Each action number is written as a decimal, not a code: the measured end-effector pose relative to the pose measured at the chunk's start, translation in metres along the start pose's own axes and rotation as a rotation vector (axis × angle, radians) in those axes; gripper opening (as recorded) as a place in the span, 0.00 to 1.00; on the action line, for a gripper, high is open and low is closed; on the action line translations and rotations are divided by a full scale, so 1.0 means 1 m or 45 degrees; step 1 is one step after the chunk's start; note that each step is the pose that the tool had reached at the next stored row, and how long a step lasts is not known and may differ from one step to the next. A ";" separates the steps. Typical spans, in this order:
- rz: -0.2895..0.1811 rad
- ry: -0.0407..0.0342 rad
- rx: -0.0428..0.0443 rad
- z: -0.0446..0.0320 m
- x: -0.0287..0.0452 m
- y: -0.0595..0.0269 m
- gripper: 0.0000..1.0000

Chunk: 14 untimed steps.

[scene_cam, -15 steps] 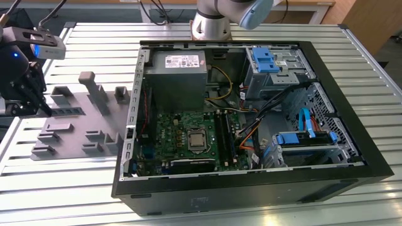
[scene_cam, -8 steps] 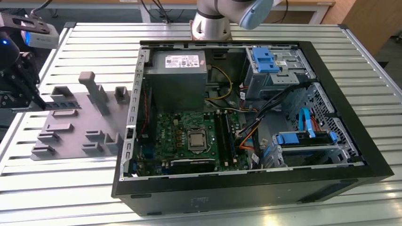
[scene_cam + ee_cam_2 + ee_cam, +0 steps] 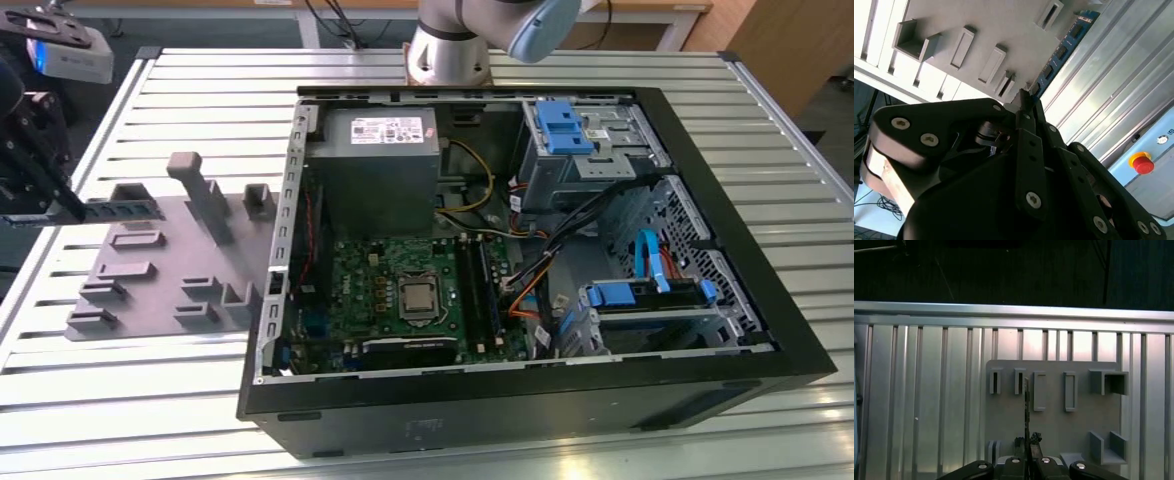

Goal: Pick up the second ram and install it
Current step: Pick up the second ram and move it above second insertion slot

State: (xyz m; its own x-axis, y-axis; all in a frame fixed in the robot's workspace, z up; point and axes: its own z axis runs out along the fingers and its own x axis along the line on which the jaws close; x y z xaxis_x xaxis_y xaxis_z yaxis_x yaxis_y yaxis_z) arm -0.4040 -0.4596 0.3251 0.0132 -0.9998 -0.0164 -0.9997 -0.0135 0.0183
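My black gripper (image 3: 74, 208) is at the exterior view's far left, shut on the second ram (image 3: 123, 210). This slim blue stick juts level from the fingertips over the back-left part of the gray fixture plate (image 3: 160, 262). In the second wrist view the ram (image 3: 1064, 46) runs away from the shut gripper (image 3: 1025, 101), showing its row of dark chips. In the first wrist view I see the stick edge-on (image 3: 1026, 407), rising from the gripper (image 3: 1027, 442) above the fixture plate (image 3: 1059, 427). The long black memory slots (image 3: 478, 290) lie on the motherboard (image 3: 400, 290) inside the open case.
The open computer case (image 3: 534, 400) lies on the slatted metal table (image 3: 134, 400), to the right of the fixture. Inside it are a power supply (image 3: 380, 165), blue drive brackets (image 3: 561, 128), and loose cables (image 3: 534, 270). The arm's base (image 3: 447, 50) stands behind the case. A red button (image 3: 1143, 163) sits beyond the table edge.
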 end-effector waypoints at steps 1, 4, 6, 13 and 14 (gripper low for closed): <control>0.000 -0.0001 0.000 -0.0023 0.0000 0.0000 0.14; 0.000 -0.0001 0.000 -0.0088 -0.0001 0.0001 0.14; 0.000 0.0000 0.000 -0.0131 -0.0002 0.0002 0.14; 0.000 -0.0001 0.000 -0.0266 -0.0005 0.0005 0.14; 0.000 -0.0001 0.000 -0.0287 -0.0005 0.0005 0.14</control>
State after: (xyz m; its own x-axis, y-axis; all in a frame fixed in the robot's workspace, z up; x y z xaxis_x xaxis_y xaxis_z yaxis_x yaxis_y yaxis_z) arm -0.4040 -0.4596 0.3539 0.0132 -0.9998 -0.0164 -0.9997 -0.0135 0.0182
